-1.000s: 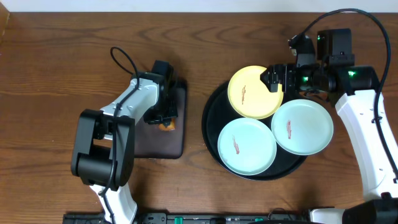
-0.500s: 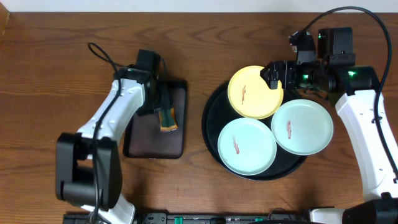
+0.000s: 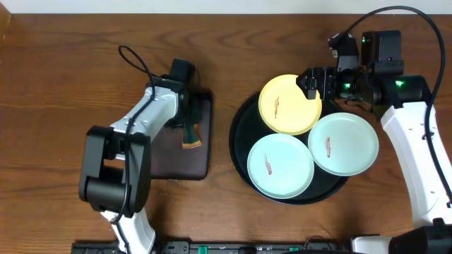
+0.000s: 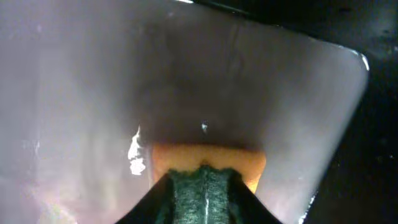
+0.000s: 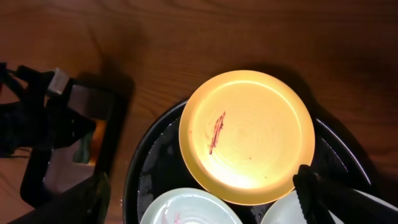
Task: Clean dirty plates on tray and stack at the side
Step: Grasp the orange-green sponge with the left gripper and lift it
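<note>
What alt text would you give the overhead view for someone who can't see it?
A yellow plate and two mint plates, all smeared, sit on a round black tray. The right gripper hangs open over the yellow plate's edge; the left gripper holds a sponge over a small rectangular tray.

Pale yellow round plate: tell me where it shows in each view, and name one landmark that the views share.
Overhead: the pale yellow round plate is right of centre, at the back of the large round glossy black tray.
Left wrist: not in it; only an orange-and-green sponge and the small tray show.
Right wrist: centre of the picture.
Shared landmark: the small black rectangular tray, seen in all three.
</note>
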